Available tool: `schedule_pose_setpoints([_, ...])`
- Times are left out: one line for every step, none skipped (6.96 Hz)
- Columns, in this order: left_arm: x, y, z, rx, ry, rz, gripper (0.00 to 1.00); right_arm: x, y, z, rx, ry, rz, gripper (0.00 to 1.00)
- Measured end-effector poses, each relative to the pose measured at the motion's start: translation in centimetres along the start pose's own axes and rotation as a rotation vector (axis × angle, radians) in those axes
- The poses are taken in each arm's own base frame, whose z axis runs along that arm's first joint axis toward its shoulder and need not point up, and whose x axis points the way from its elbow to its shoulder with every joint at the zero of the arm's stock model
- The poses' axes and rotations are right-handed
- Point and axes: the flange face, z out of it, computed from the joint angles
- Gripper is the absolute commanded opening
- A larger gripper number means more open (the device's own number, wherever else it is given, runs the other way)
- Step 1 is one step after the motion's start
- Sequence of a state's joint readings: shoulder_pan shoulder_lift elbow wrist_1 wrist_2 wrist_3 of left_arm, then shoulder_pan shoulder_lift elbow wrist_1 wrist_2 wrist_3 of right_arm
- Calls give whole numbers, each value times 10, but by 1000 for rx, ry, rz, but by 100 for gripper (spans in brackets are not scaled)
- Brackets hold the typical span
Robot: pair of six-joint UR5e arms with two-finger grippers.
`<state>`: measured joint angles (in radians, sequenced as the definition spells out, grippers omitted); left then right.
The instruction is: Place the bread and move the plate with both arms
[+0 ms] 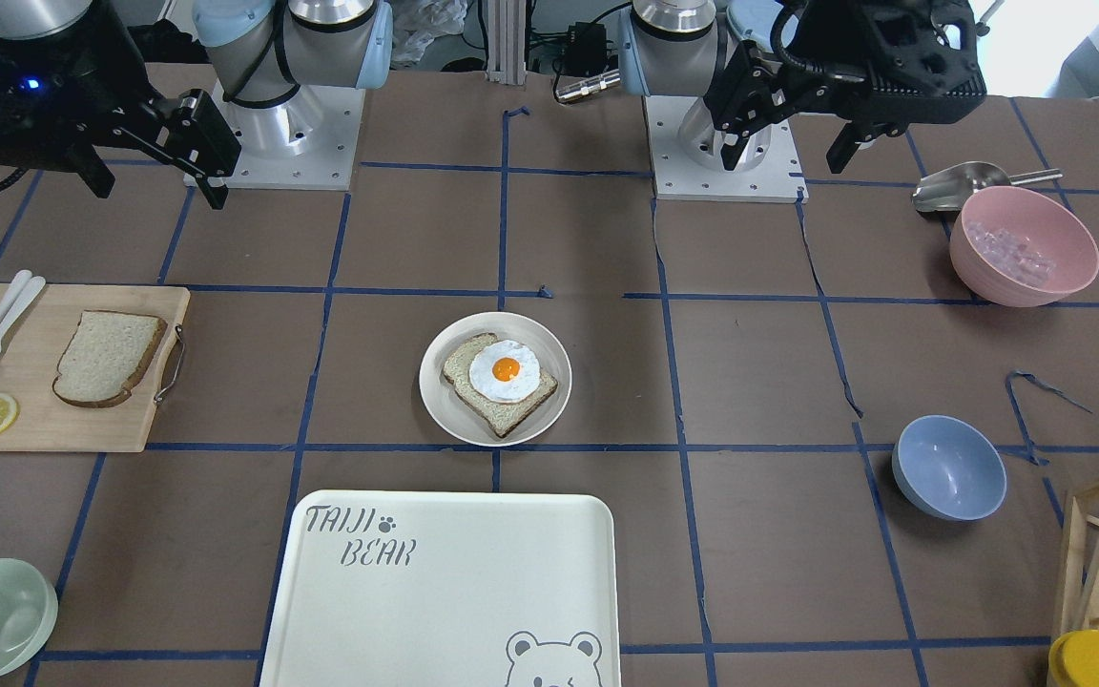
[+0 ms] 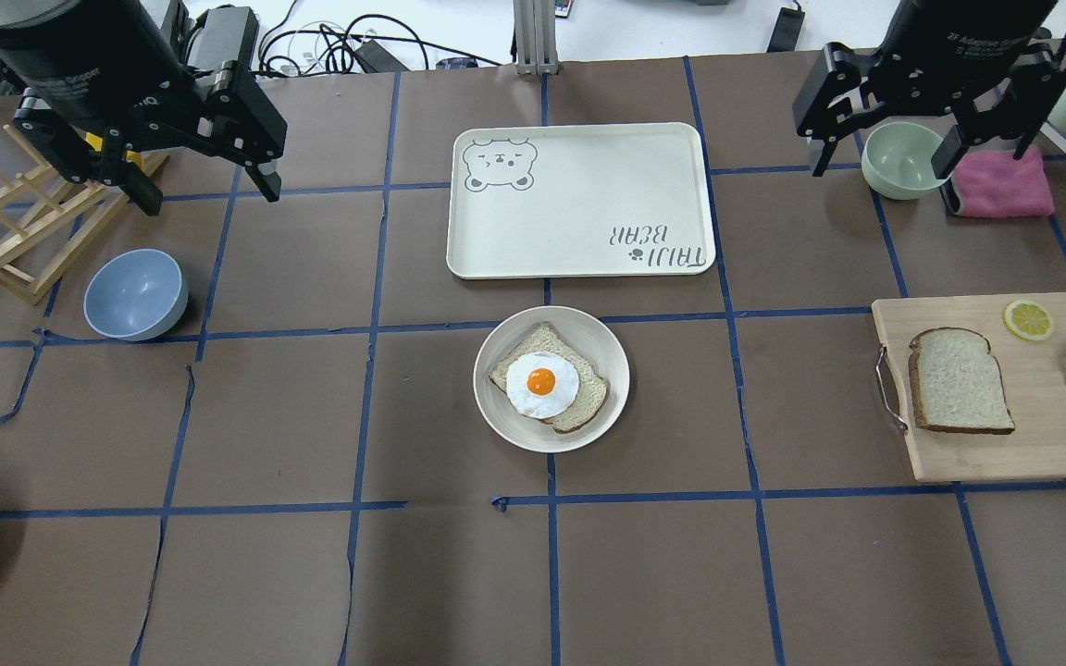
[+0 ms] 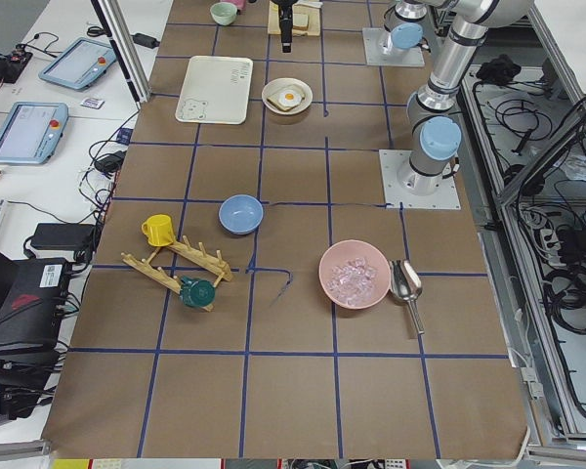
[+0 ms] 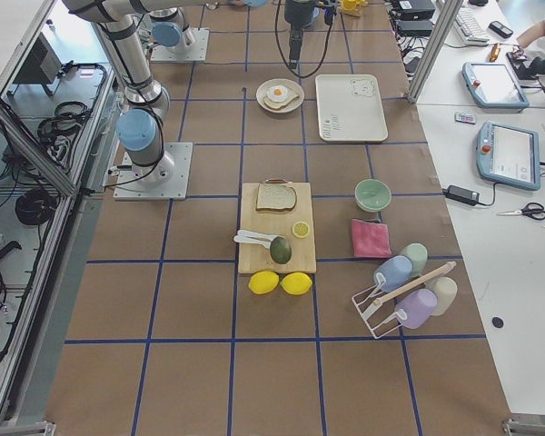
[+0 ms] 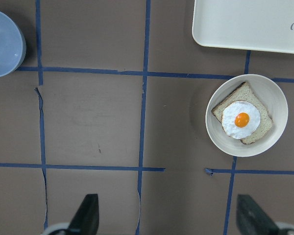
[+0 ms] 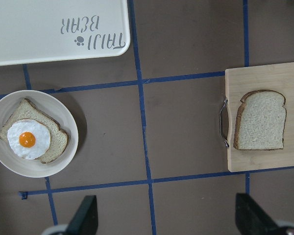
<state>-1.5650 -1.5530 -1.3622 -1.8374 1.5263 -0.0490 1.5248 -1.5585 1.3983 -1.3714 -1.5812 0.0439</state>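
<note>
The plain bread slice lies flat on a wooden cutting board at the table's right; it also shows in the right wrist view. The round cream plate sits mid-table and holds a squarer slice with a fried egg. My left gripper hangs open and empty high over the gap just left of the plate. My right gripper hangs open and empty high over the gap between the plate and the board. Both pairs of fingers are spread wide in the wrist views.
A cream bear-print tray lies just beyond the plate. A pale green bowl and pink cloth sit beyond the board. A blue bowl and wooden rack are at the left. A lemon slice, cutlery and avocado share the board.
</note>
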Motion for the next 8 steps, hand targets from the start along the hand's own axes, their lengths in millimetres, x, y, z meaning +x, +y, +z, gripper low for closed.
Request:
schedule_pose_setpoints([0, 1, 0, -1, 0, 0, 100, 0, 0, 0, 0, 0, -2, 100])
schedule_pose_setpoints([-1, 3, 2, -3, 0, -2, 100, -1, 0, 1, -2, 0, -4, 100])
schedule_pose_setpoints([-2, 5, 3, -6, 1, -3, 100, -1, 0, 1, -3, 0, -5, 100])
schedule_pose_setpoints([-2, 6, 4, -7, 1, -4, 100, -1, 0, 1, -3, 1, -6, 100])
schedule_pose_setpoints([-2, 7, 4, -7, 1, -4, 100, -1, 0, 1, -3, 2, -6, 100])
schedule_pose_setpoints([-3, 7, 4, -7, 1, -5, 100, -1, 0, 0, -1, 1, -7, 100])
schedule_pose_setpoints([-3, 8, 4, -7, 1, -5, 100, -1, 0, 0, 3, 0, -8, 100])
schedule_pose_setpoints([-3, 8, 4, -7, 1, -4, 100, -2, 0, -2, 12, -1, -11, 100])
